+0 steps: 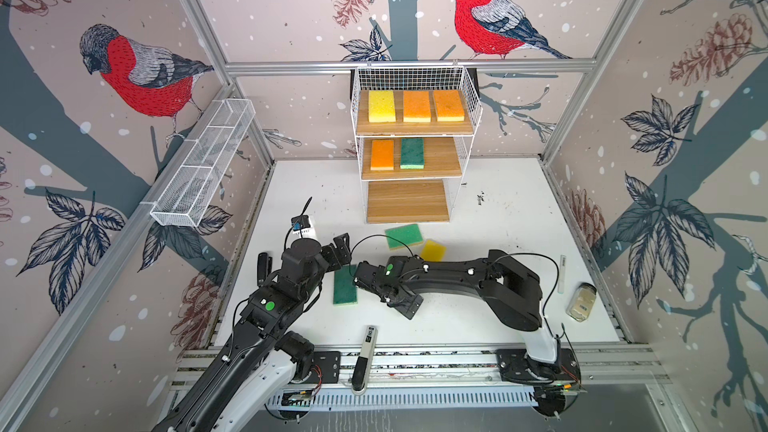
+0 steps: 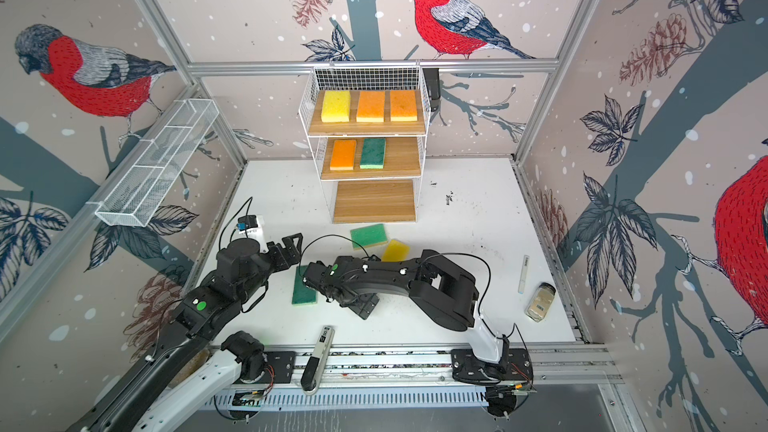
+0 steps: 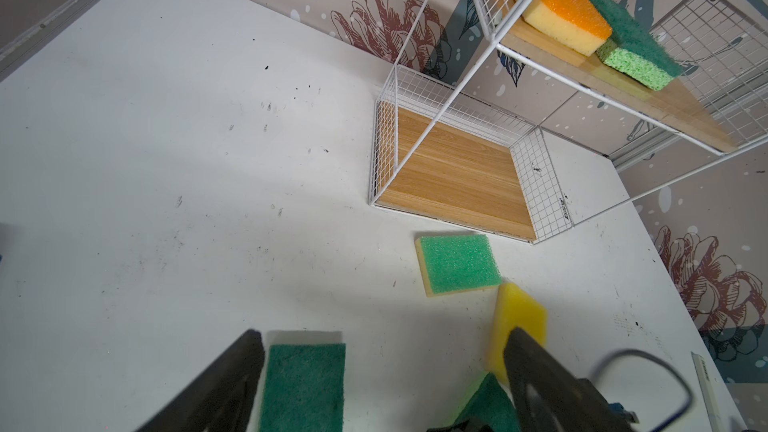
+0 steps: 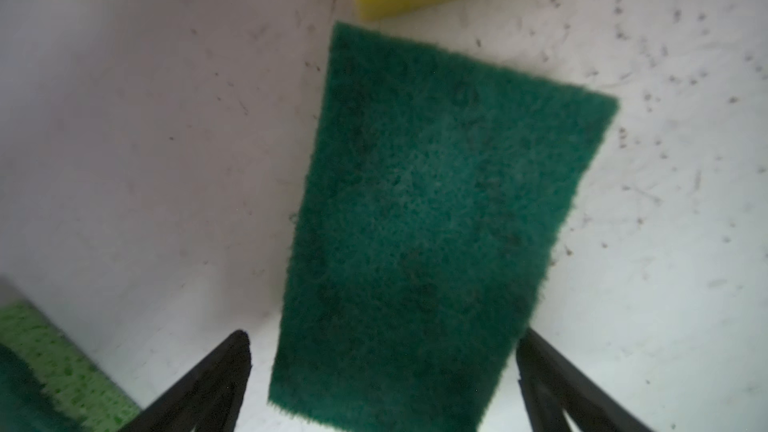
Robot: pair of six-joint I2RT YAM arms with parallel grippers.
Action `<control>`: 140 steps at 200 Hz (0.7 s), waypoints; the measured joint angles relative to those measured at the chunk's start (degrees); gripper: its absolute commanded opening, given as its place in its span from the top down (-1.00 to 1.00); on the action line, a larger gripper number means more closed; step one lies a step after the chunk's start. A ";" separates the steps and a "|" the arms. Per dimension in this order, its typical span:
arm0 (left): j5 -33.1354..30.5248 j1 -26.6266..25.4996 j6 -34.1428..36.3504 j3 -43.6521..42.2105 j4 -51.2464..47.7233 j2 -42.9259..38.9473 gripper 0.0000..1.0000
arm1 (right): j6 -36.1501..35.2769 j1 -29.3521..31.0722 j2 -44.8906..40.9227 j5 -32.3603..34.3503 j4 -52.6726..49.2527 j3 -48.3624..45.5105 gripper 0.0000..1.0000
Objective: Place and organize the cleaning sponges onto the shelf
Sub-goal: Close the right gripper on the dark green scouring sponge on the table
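**Top views and wrist views: five shelved, four loose, nothing gripped**

In both top views, eight sponges countable; a ninth hidden under the right arm and found only in the wrist views.

On the shelf (image 1: 469, 126), top board: one shelved yellow sponge (image 1: 381, 106) and two orange sponges (image 1: 417, 106) (image 1: 449, 105), side by side. Middle board: a third orange sponge (image 1: 382, 155) beside one shelved dark green sponge (image 1: 412, 153).

On the table (image 1: 498, 209): one light green sponge (image 1: 403, 236) just in front of the lowest board, one loose yellow sponge (image 1: 433, 250) corner to corner with it, one dark green sponge (image 1: 345, 288) lying between the two wrists.

Left gripper (image 3: 384, 336): spread wide, clasping nothing, that dark green sponge lying just inside one finger (image 3: 232, 371).

Right gripper (image 4: 384, 338): also spread wide, straddling the near end of the fourth green sponge (image 4: 436, 209), bare table showing on both sides, no clamp.

Writing:
- Faint dark marks on that scouring face, too blurred to read.
- Small tag (image 3: 563, 205) on the shelf's wire side, illegible.
- One glass jar (image 1: 582, 301) with a small label, print too small.
- One utility knife across the front rail, body lettering unreadable.
- One slim clear strip (image 1: 562, 274) with dark print at one end, unreadable.
- One long white mesh basket (image 1: 203, 164) on the left frame, no label seen.
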 measured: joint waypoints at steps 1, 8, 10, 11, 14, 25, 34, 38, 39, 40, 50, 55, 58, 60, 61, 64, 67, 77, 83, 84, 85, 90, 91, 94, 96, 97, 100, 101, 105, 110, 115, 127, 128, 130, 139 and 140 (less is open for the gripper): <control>0.02 0.00 0.02 0.00 0.00 0.04 -0.82 | -0.22 -0.04 0.02 -0.07 0.00 0.02 -0.99; 0.02 0.13 0.02 0.00 0.00 0.15 -0.82 | -0.24 -0.09 0.09 -0.20 0.02 0.02 -0.99; 0.04 0.17 0.02 0.00 0.00 0.17 -0.82 | -0.31 -0.13 0.13 -0.24 0.02 0.02 -0.99; 0.04 0.20 0.02 0.00 0.00 0.17 -0.82 | -0.35 -0.20 0.15 -0.31 0.02 0.02 -0.99; 0.04 0.24 0.02 0.00 0.00 0.17 -0.82 | -0.42 -0.26 0.17 -0.46 0.02 0.07 -0.99; 0.04 0.37 0.02 0.00 0.00 0.17 -0.82 | -0.50 -0.37 0.24 -0.79 -0.04 0.11 -1.00; 0.04 0.44 0.02 0.00 0.02 0.28 -0.82 | -0.55 -0.59 0.24 -1.18 -0.07 0.11 -0.95; 0.07 0.48 0.02 0.00 0.02 0.33 -0.82 | -0.61 -0.66 0.24 -1.25 -0.07 0.11 -0.93; 0.07 0.48 0.02 0.00 0.02 0.33 -0.82 | -0.70 -0.70 0.24 -1.27 -0.07 0.11 -0.92; 0.07 0.50 0.02 0.00 0.02 0.33 -0.82 | -0.76 -0.70 0.24 -1.29 -0.09 0.11 -0.92; 0.07 0.61 0.02 0.00 0.02 0.46 -0.83 | -1.44 -0.79 0.17 -1.90 -0.22 -0.04 -0.86; 0.09 0.70 0.02 0.00 0.02 0.50 -0.83 | -1.46 -0.79 0.04 -2.05 -0.22 -0.31 -0.84; 0.11 0.74 0.02 0.00 0.02 0.52 -0.83 | -1.46 -0.79 -0.04 -2.05 -0.17 -0.46 -0.82; 0.15 0.81 0.02 0.00 0.02 0.52 -0.83 | -1.49 -0.79 -0.11 -2.05 -0.11 -0.61 -0.81; 0.17 0.81 0.02 0.00 0.02 0.55 -0.83 | -1.49 -0.79 -0.15 -2.05 -0.09 -0.66 -0.80; 0.35 0.92 0.02 0.00 0.04 0.59 -0.83 | -1.55 -0.79 -0.24 -2.10 -0.02 -0.83 -0.79; 0.50 0.98 0.02 0.00 0.07 0.66 -0.83 | -1.55 -0.76 -0.42 -2.16 0.13 -1.11 -0.78; 0.74 1.22 0.04 0.00 0.13 0.85 -0.83 | -1.66 -0.72 -0.87 -2.14 0.17 -1.88 -0.75; 1.40 1.36 0.04 0.00 0.17 1.01 -0.83 | -1.77 -0.59 -1.20 -2.16 0.22 -2.47 -0.73; 1.44 1.38 0.04 0.00 0.20 1.03 -0.82 | -1.77 -0.57 -1.29 -2.19 0.22 -2.60 -0.73; 1.49 1.40 0.04 0.00 0.20 1.09 -0.82 | -1.77 -0.57 -1.33 -2.19 0.22 -2.67 -0.73; 1.51 1.44 0.11 0.00 0.22 1.22 -0.83 | -1.77 -0.52 -1.62 -2.21 0.17 -3.13 -0.71; 1.51 1.44 0.13 0.00 0.22 1.25 -0.83 | -1.77 -0.50 -1.68 -2.21 0.15 -3.21 -0.71; 1.57 1.49 0.24 0.00 0.22 1.31 -0.83 | -1.77 -0.46 -1.86 -2.21 0.11 -3.48 -0.70; 1.57 1.51 0.26 0.00 0.22 1.33 -0.83 | -1.77 -0.42 -1.97 -2.19 0.11 -3.67 -0.70; 1.57 1.53 0.26 0.00 0.22 1.33 -0.83 | -1.79 -0.42 -2.03 -2.19 0.11 -3.72 -0.69; 1.57 1.57 0.24 0.00 0.22 1.36 -0.83 | -1.79 -0.33 -2.23 -2.19 0.09 -4.04 -0.69; 1.57 1.62 0.24 0.00 0.22 1.36 -0.83 | -1.81 -0.31 -2.27 -2.19 0.09 -4.11 -0.69; 1.55 1.68 0.24 0.00 0.22 1.36 -0.83 | -1.90 -0.22 -2.56 -2.19 0.04 -4.55 -0.68; 1.55 1.70 0.24 0.00 0.22 1.33 -0.83 | -2.01 -0.11 -2.89 -2.21 0.02 -5.05 -0.65; 1.55 1.70 0.24 0.00 0.22 1.33 -0.83 | -2.03 0.00 -3.23 -2.25 -0.07 -5.53 -0.64; 1.75 1.73 0.24 0.00 0.22 1.36 -0.83 | -3.21 0.09 -4.24 -2.47 -0.11 -7.02 -0.62; 1.75 1.73 0.24 0.00 0.22 1.36 -0.83 | -3.23 0.09 -4.31 -2.49 -0.11 -7.10 -0.61; 1.75 1.73 0.24 0.00 0.22 1.36 -0.82 | -3.21 0.09 -4.50 -2.51 -0.13 -7.37 -0.61; 1.73 1.73 0.26 0.00 0.22 1.38 -0.82 | -3.23 0.09 -5.44 -2.78 -0.07 -8.74 -0.59; 1.73 1.73 0.26 0.00 0.22 1.38 -0.82 | -3.23 0.09 -5.60 -2.78 -0.02 -8.98 -0.59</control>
